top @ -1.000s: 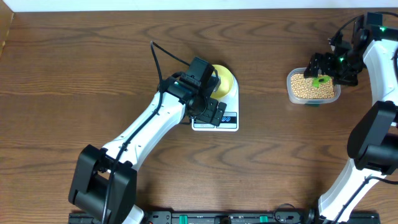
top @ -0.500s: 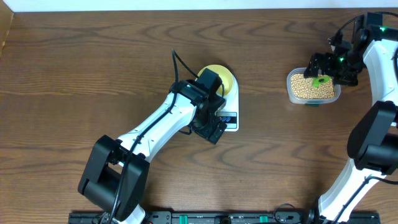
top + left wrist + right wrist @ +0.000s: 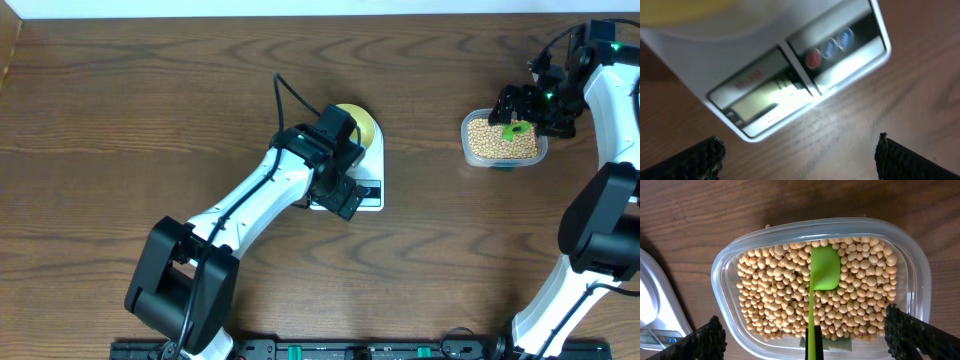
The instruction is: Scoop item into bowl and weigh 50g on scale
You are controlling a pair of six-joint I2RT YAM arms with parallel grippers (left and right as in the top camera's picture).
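Widely parted, left end effector (image 3: 800, 159) hovers over the scale (image 3: 730, 60) display edge

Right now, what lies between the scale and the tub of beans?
Only bare wooden table: the overhead view shows nothing between the scale and the clear tub of beans.

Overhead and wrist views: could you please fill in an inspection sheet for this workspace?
Surface: brown wooden table.
Job's things: yellow bowl on white scale; beans fill clear tub; green spatula lies on them.
Clutter: nothing seen.
Grippers: left gripper open above scale's display end; right gripper open over tub, spatula handle between its fingers, ungripped.
Cables: black cable loops above left arm.
Surroundings: white strip along far edge; black rail at near edge.
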